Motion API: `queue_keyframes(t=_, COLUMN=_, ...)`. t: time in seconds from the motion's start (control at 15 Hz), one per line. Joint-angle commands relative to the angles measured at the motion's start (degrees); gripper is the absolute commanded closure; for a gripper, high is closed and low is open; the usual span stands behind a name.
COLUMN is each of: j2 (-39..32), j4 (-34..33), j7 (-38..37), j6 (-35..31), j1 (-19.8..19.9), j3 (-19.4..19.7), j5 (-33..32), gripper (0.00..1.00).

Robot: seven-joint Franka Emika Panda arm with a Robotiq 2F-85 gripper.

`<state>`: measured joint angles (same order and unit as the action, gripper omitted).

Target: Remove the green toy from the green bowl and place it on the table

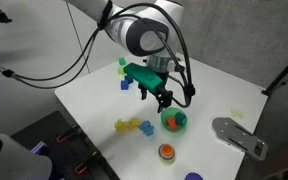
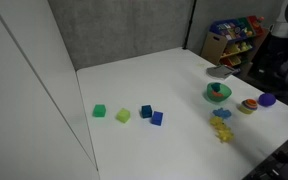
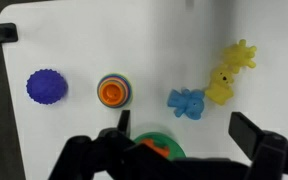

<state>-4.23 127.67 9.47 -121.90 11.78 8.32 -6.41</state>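
The green bowl (image 1: pixel 177 123) sits on the white table (image 1: pixel 104 100); it also shows in an exterior view (image 2: pixel 218 94) and at the bottom of the wrist view (image 3: pixel 172 143), partly hidden by my gripper body. An orange piece (image 3: pixel 154 146) lies inside it. The green toy lies in the bowl too. My gripper (image 1: pixel 162 102) hangs well above the bowl, a little to its side. In the wrist view its fingers (image 3: pixel 184 130) are spread wide apart with nothing between them.
An orange-and-red cup (image 3: pixel 112 89) and a purple ball (image 3: pixel 46 86) lie near the bowl. A blue toy (image 3: pixel 187 102) and a yellow toy (image 3: pixel 229 75) lie beside it. Several small blocks (image 2: pixel 123 115) sit farther off. A grey object (image 1: pixel 239 135) rests at the table edge.
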Motion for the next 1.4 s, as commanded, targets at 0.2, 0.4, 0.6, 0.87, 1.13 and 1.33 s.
queue_keyframes(t=0.2, j2=0.0, j4=-0.08, j7=0.03, j6=0.11, j1=-0.56, j3=0.55, j5=0.06, gripper=0.0)
queue_keyframes(t=0.4, j2=0.0, j4=-0.08, j7=0.03, j6=0.11, j1=-0.56, j3=0.55, j5=0.06, gripper=0.0)
queue_keyframes(t=0.6, j2=0.0, j4=-0.08, j7=0.03, j6=0.11, j1=-0.56, j3=0.55, j5=0.06, gripper=0.0)
queue_keyframes(t=0.87, j2=-0.63, j4=-0.39, j7=-0.03, j6=-0.75, j1=-0.6, j3=0.47, j5=0.42, gripper=0.0)
queue_keyframes(t=1.13, j2=-2.74, j4=-1.58, j7=0.34, j6=-2.92, j1=-0.77, j3=0.21, j5=2.06, gripper=0.0)
queue_keyframes(t=1.33, j2=-5.06, j4=-2.81, j7=0.56, j6=-5.77, j1=-0.89, j3=0.02, j5=3.22, gripper=0.0)
